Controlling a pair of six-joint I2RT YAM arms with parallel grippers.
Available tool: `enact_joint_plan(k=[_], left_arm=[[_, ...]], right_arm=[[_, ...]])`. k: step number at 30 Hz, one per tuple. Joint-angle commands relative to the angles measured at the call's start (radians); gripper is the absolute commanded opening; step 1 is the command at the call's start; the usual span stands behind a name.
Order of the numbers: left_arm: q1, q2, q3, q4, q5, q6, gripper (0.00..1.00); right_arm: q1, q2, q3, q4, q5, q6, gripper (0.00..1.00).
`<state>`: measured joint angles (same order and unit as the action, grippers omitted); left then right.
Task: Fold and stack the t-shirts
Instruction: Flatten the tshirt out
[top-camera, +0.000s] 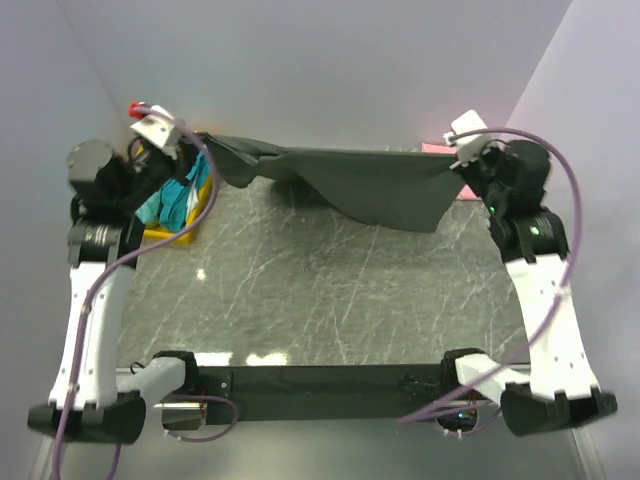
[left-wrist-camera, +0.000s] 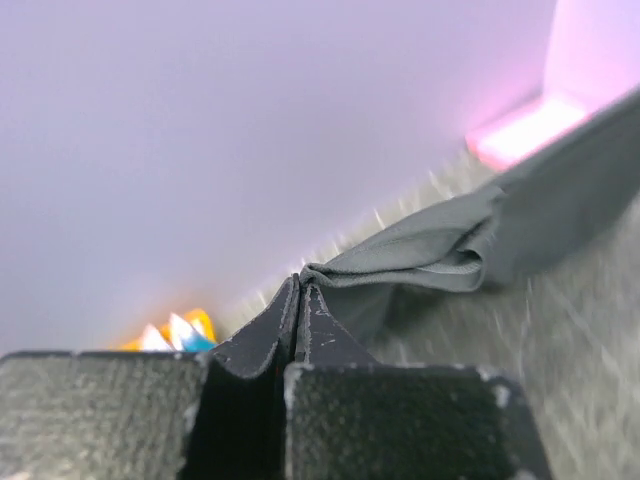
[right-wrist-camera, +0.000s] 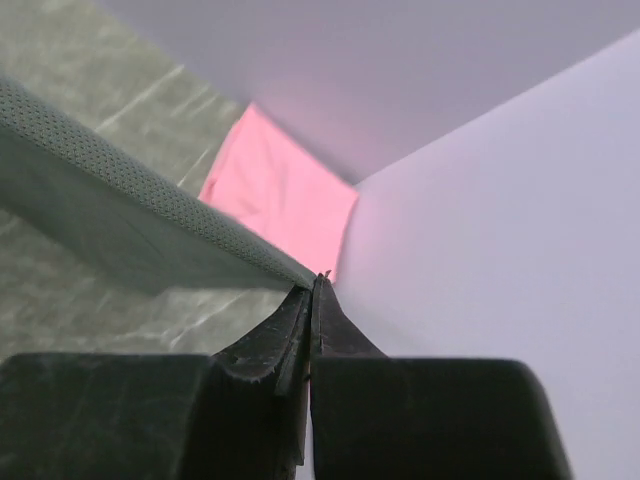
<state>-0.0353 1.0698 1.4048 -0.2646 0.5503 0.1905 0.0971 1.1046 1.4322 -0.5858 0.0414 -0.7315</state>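
Note:
The dark charcoal grey t-shirt (top-camera: 360, 185) hangs stretched across the far side of the table between my two grippers. My left gripper (top-camera: 203, 143) is shut on its left end, and the cloth (left-wrist-camera: 430, 250) bunches right at the fingertips (left-wrist-camera: 300, 285). My right gripper (top-camera: 455, 160) is shut on its right edge (right-wrist-camera: 150, 220), pinched at the fingertips (right-wrist-camera: 318, 282). A pink t-shirt (right-wrist-camera: 280, 195) lies flat in the far right corner, also seen in the top view (top-camera: 436, 148). Teal and white shirts (top-camera: 180, 200) lie in a heap at the far left.
A yellow tray (top-camera: 165, 236) holds the teal and white heap at the far left, under my left arm. Pale walls close in the far side and both sides. A black strip (top-camera: 320, 385) runs along the near edge between the arm bases.

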Motion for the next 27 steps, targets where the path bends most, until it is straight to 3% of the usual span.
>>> enact_joint_plan(k=[1,10,18,23,27], left_arm=[[0.005,-0.134,0.051,0.134,-0.095,-0.100,0.01],[0.005,-0.369,0.112,0.180,-0.282,-0.103,0.01],[0.005,-0.393,0.187,0.137,-0.299,-0.077,0.01],[0.005,-0.344,0.083,0.100,-0.236,-0.010,0.01],[0.005,-0.275,-0.050,0.090,-0.190,0.053,0.01]], right_arm=[[-0.011,-0.145,0.086,0.061,0.051,0.024,0.00],[-0.010,-0.408,0.154,0.124,0.054,0.037,0.00],[-0.010,-0.414,0.269,0.081,0.025,0.020,0.00],[-0.010,-0.384,0.079,0.104,-0.024,-0.022,0.00],[-0.010,-0.344,-0.134,0.214,-0.037,-0.051,0.00]])
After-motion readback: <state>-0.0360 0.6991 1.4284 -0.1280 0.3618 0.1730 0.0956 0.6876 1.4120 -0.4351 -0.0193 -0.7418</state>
